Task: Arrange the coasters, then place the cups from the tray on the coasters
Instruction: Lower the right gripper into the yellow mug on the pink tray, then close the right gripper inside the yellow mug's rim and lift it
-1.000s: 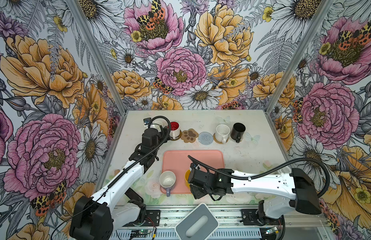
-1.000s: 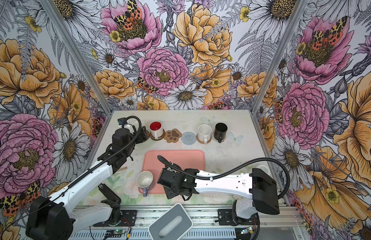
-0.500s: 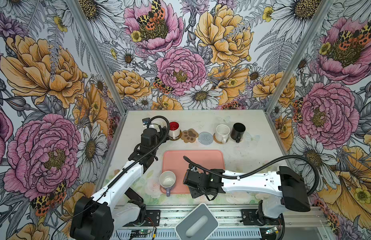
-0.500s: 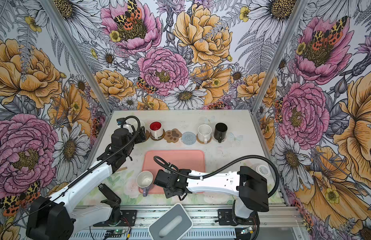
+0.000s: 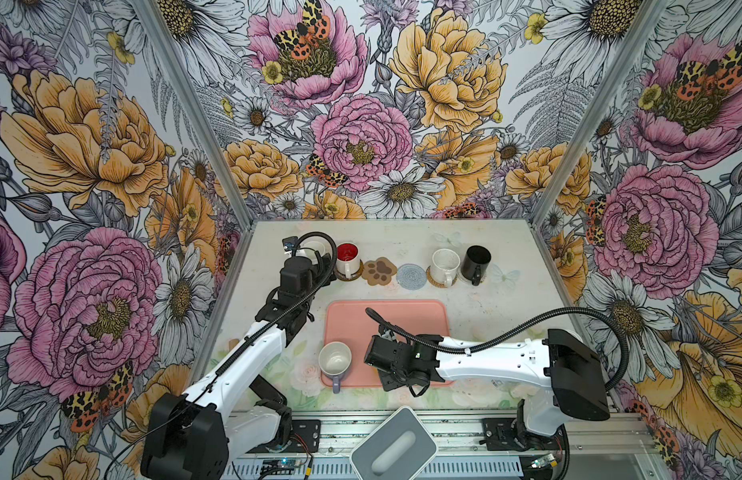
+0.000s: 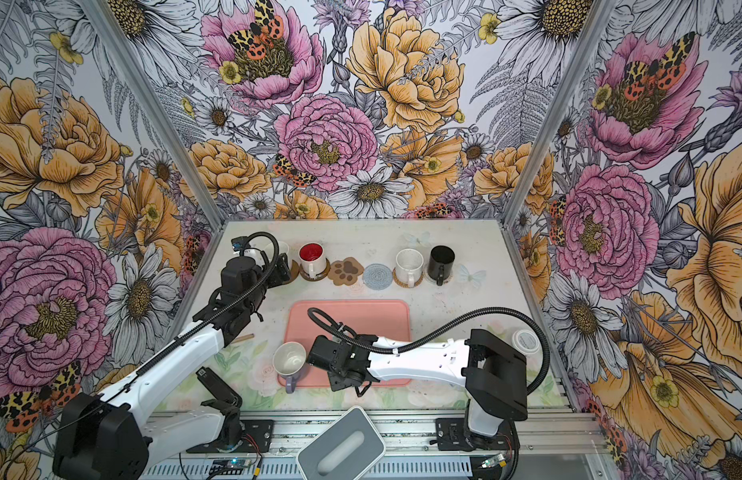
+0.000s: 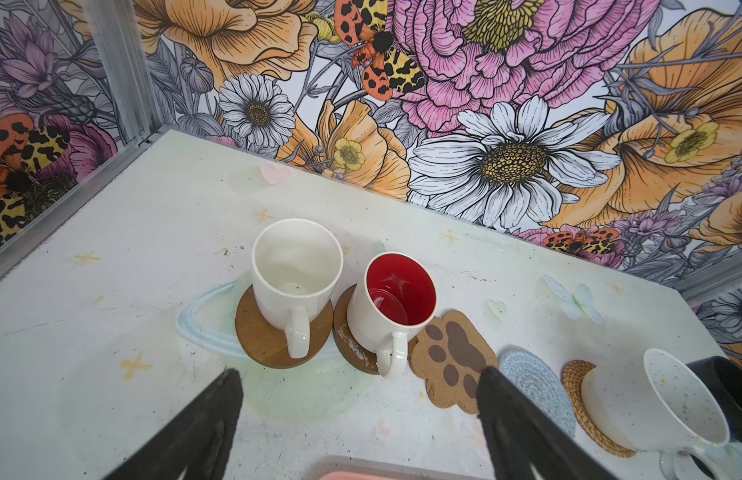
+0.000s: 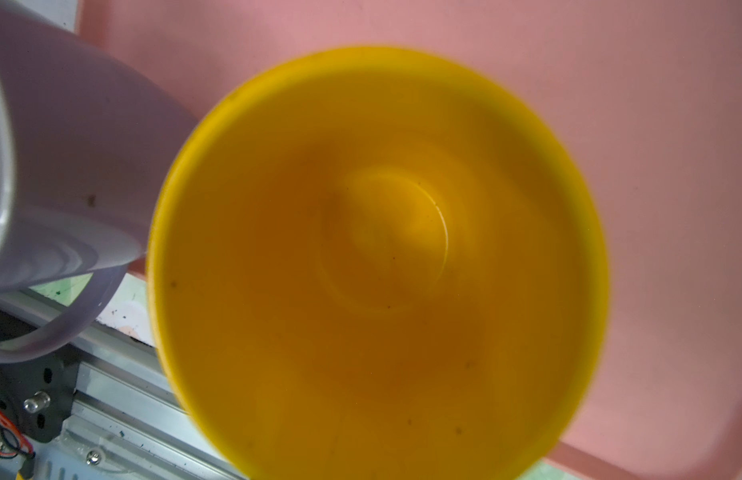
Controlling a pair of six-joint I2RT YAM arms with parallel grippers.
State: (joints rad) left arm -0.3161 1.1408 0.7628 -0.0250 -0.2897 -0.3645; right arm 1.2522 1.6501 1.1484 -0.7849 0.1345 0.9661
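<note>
I count six cups: four beyond the tray, handles facing it, among five visible coasters; lavender cup and yellow cup stand upright on the tray. Left end effector fingers apart, empty. I cannot tell the state of the right end effector.

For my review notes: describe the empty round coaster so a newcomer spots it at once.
Beyond the pink tray, a row of mats and mugs runs along the back of the table. The coaster lies between the paw-shaped mat and the speckled white mug. It is grey-blue and the only round mat with no mug on it.
</note>
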